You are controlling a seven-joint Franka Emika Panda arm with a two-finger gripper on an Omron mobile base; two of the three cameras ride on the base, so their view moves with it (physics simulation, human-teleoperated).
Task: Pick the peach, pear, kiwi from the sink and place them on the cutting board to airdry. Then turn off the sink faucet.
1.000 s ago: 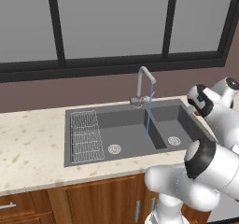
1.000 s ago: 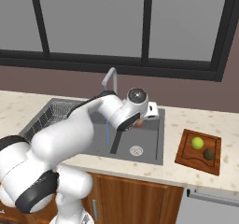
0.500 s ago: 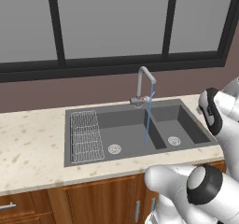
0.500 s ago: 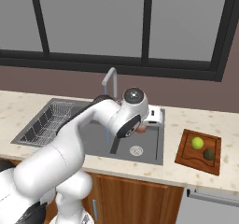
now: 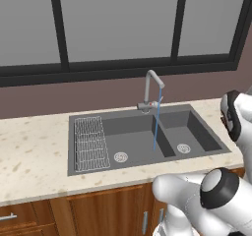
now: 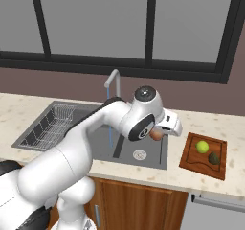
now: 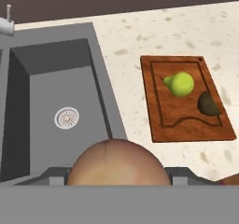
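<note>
My gripper (image 6: 160,131) is shut on the reddish-orange peach (image 6: 156,135) and hangs above the right edge of the dark grey sink (image 6: 154,153). In the hand view the peach (image 7: 116,161) bulges up from the bottom, over the rim between the sink (image 7: 60,87) and the counter. The cutting board (image 6: 193,160) lies on the counter right of the sink, with the yellow-green pear (image 6: 202,146) and the dark kiwi (image 6: 214,158) on it. From the hand, the cutting board (image 7: 186,124) carries the pear (image 7: 181,84) and the kiwi (image 7: 208,104). The sink faucet (image 5: 150,89) runs a thin blue stream (image 5: 156,128).
A wire rack (image 5: 90,143) fills the left end of the sink (image 5: 73,146). Two silver drains (image 5: 120,157) sit in the basins. A dark-framed window stands behind the speckled counter (image 5: 29,151). Wooden cabinet fronts run below.
The arm has swung to the right with the peach, from over the right basin to its right rim, closer to the cutting board. Pear and kiwi have not moved.
</note>
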